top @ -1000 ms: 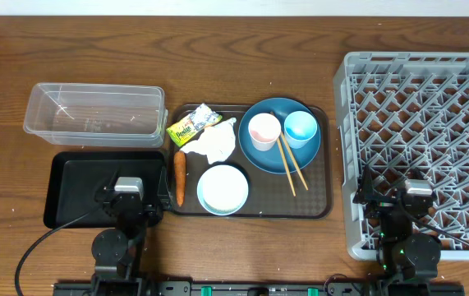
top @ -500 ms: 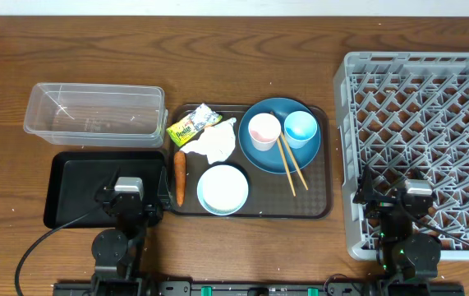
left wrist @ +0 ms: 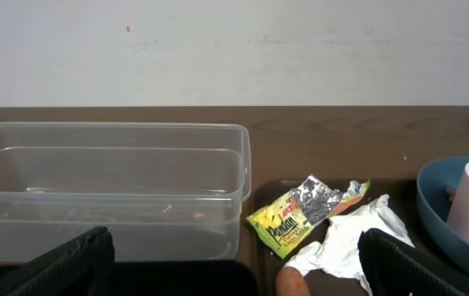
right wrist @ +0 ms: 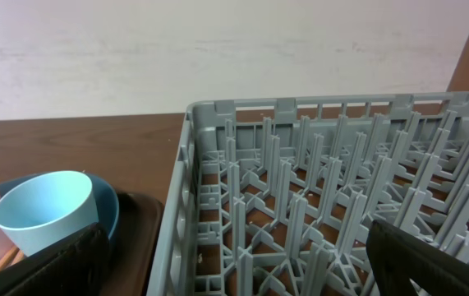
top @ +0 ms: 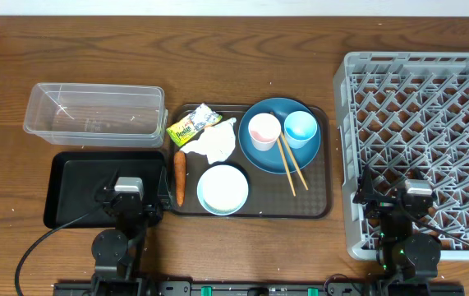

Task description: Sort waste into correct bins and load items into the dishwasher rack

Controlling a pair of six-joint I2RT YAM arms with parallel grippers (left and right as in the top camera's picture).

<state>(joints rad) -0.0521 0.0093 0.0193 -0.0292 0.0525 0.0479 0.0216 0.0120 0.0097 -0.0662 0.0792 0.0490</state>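
On the brown tray (top: 326, 205) lie the yellow-green wrapper (top: 191, 125), white tissue (top: 213, 144), orange carrot (top: 180, 178), white bowl (top: 223, 189) and blue plate (top: 268, 158). The plate holds the pink cup (top: 264, 131), light blue cup (top: 301, 129) and chopsticks (top: 290, 164). The clear tub (top: 94, 113) and black tray (top: 74, 185) are at the left, the grey rack (top: 423, 107) at the right. My left gripper (left wrist: 234, 275) is open and empty over the black tray. My right gripper (right wrist: 234, 263) is open and empty over the rack's near left corner. Rice grains are too small to tell.
The left wrist view shows the tub (left wrist: 111, 181), wrapper (left wrist: 300, 218), tissue (left wrist: 345, 242) and carrot tip (left wrist: 287, 284) ahead. The right wrist view shows the light blue cup (right wrist: 45, 210) to the left of the rack wall (right wrist: 185, 189). A pale wall stands behind the table.
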